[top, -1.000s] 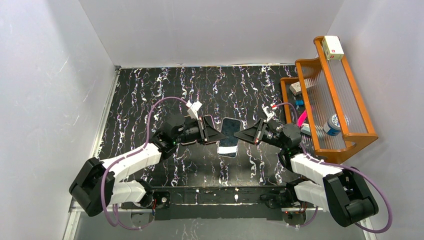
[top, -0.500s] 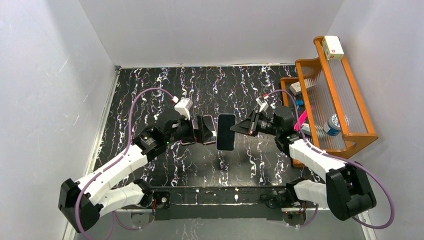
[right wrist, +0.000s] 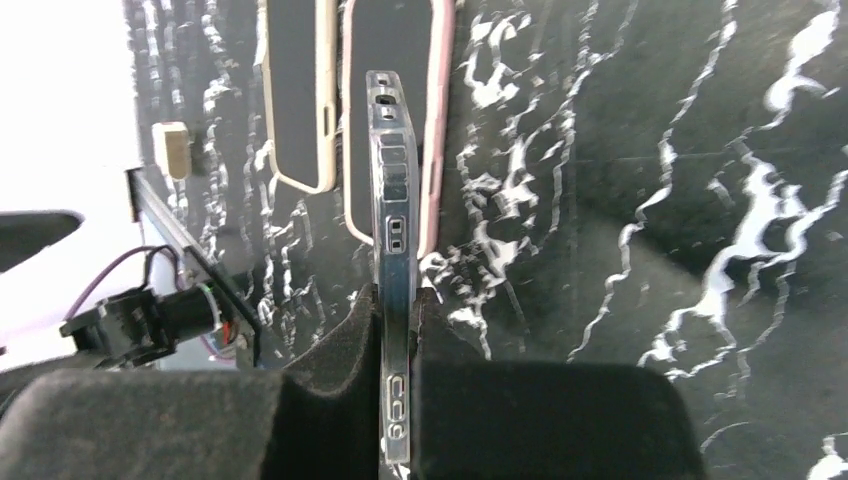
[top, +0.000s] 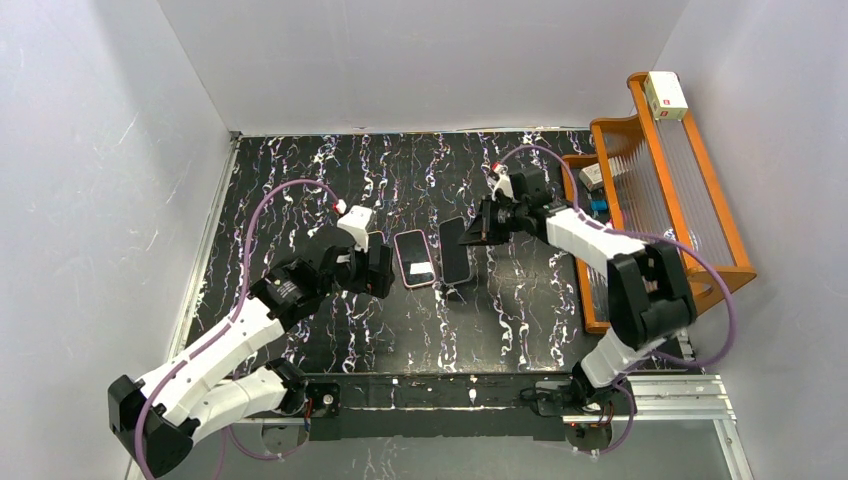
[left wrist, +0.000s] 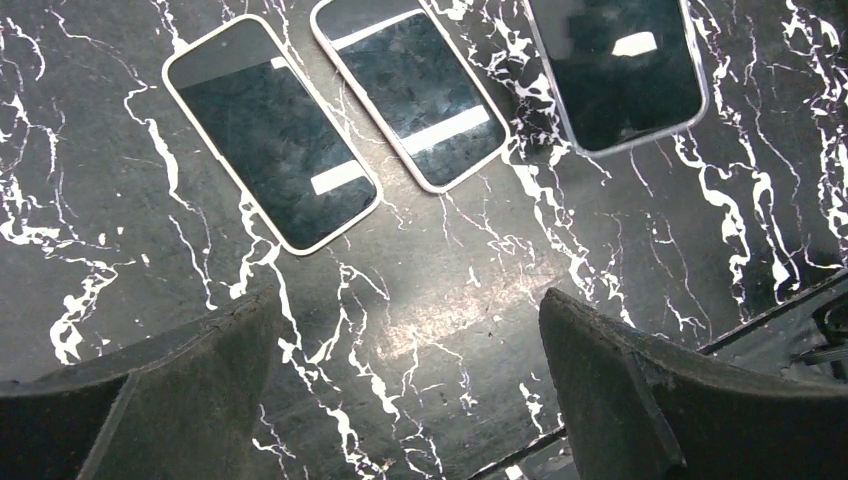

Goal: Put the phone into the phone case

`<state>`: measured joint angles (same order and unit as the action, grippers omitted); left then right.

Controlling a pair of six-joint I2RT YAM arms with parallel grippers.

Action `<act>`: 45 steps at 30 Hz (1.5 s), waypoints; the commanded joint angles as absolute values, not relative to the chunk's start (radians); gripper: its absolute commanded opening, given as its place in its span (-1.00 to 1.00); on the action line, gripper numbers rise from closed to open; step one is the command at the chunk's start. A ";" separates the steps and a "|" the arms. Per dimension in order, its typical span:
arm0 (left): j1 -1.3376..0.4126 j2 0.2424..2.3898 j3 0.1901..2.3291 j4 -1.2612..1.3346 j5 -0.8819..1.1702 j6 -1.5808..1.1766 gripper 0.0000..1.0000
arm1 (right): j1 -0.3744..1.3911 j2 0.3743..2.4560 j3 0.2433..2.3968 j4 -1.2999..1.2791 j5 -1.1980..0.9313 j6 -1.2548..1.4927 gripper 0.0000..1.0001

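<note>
My right gripper (right wrist: 397, 295) is shut on the edge of a dark phone (right wrist: 391, 180) with a clear rim that looks like a phone case. In the top view this phone (top: 455, 255) stands tilted on its long edge at the table's middle, and the right gripper (top: 477, 231) holds its right long edge. A pink-cased phone (top: 413, 258) lies flat just to its left. My left gripper (top: 376, 270) is open to the left of both, holding nothing. Its wrist view shows the jaws wide apart (left wrist: 408, 300) over bare table, below the pink-cased phone (left wrist: 410, 95) and the clear-rimmed phone (left wrist: 625, 70).
A cream-cased phone (left wrist: 270, 135) lies flat left of the pink one, mostly hidden under the left gripper in the top view. An orange wooden rack (top: 660, 200) with small items stands along the right wall. The table's front rail (left wrist: 760, 315) runs well in front of the left gripper.
The left gripper has opened and drawn back to the left, leaving the pink-cased phone flat. The right arm swung toward the back, carrying the clear-rimmed phone beside it.
</note>
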<state>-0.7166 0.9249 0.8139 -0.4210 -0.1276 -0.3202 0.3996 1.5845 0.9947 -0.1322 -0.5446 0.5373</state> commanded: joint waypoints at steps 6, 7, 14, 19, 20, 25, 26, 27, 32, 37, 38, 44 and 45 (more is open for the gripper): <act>-0.716 0.878 0.817 -0.459 -0.149 -0.273 0.96 | 0.359 1.820 1.271 -0.375 -0.496 0.361 -0.97; -0.715 0.875 0.816 -0.460 -0.147 -0.273 0.96 | 0.354 1.845 1.281 -0.374 -0.494 0.361 -0.97; -0.715 0.851 0.814 -0.461 -0.147 -0.271 0.96 | 0.334 1.964 1.313 -0.381 -0.459 0.342 -0.69; -0.716 0.859 0.816 -0.459 -0.150 -0.279 0.96 | 0.322 2.000 1.367 -0.428 -0.399 0.330 -0.41; -0.716 0.857 0.816 -0.459 -0.152 -0.280 0.96 | 0.322 1.998 1.375 -0.437 -0.394 0.327 -0.31; -0.715 0.844 0.814 -0.456 -0.178 -0.290 0.96 | 0.322 1.950 1.391 -0.480 -0.349 0.327 -0.06; -0.716 0.845 0.815 -0.455 -0.186 -0.300 0.96 | 0.322 1.934 1.387 -0.485 -0.342 0.324 -0.01; -0.716 0.847 0.816 -0.454 -0.188 -0.308 0.96 | 0.321 1.918 1.380 -0.490 -0.335 0.322 0.03; -0.715 0.863 0.841 -0.445 -0.184 -0.347 0.96 | 0.323 1.795 1.312 -0.502 -0.334 0.331 0.47; -0.716 0.892 0.891 -0.459 -0.215 -0.417 0.96 | 0.334 1.598 1.176 -0.469 -0.357 0.373 0.97; -0.715 0.896 0.900 -0.459 -0.222 -0.434 0.96 | 0.336 1.551 1.153 -0.467 -0.361 0.379 0.97; -0.715 0.892 0.955 -0.436 -0.225 -0.509 0.96 | 0.339 1.277 1.067 -0.515 -0.350 0.388 0.97; -0.716 0.891 0.963 -0.429 -0.220 -0.517 0.96 | 0.339 1.234 1.058 -0.523 -0.344 0.388 0.97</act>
